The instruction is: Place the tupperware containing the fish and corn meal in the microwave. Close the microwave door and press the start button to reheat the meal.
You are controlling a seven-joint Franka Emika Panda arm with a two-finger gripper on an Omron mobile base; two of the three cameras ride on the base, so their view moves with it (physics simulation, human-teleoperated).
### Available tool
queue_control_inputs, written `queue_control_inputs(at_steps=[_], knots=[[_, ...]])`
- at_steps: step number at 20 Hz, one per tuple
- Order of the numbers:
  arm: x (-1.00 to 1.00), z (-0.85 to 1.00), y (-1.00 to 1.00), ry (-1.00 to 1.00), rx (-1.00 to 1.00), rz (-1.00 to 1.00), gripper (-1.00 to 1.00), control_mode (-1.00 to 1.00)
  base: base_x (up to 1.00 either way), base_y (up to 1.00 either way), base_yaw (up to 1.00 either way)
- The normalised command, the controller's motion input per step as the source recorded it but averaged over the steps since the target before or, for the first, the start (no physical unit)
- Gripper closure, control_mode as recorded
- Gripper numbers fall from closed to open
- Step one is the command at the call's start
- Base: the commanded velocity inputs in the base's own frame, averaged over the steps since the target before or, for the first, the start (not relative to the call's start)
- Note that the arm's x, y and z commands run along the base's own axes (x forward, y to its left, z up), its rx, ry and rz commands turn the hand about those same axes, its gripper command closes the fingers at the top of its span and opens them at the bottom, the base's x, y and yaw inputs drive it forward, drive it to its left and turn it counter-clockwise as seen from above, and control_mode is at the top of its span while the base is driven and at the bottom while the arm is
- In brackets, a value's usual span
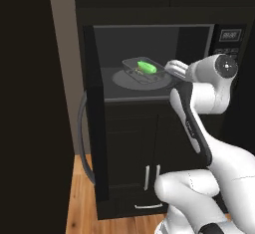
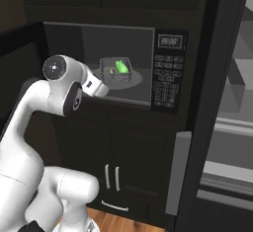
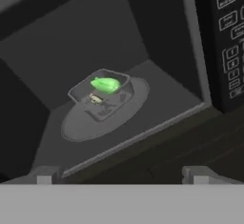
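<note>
The tool hangs spread and empty outside the microwave. The tupperware rests on its turntable, ready for reheating. The microwave door stands open.

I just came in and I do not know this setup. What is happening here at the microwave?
The white robot arm's gripper is open and empty, just in front of the large black built-in microwave. The small clear plastic tupperware with the bright green fish and corn meal sits on the round pale turntable inside. The wide black microwave door is wide open, not yet closed.
</note>
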Motion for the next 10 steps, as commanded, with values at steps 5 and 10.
queue_control_inputs(at_steps=[5, 10], knots=[[-1.00, 0.61, 0.06, 0.00, -0.39, 0.31, -1.00, -1.00, 0.00, 0.00, 0.00], [-1.00, 0.40, 0.15, 0.00, -0.38, 0.20, -1.00, -1.00, 0.00, 0.00, 0.00]])
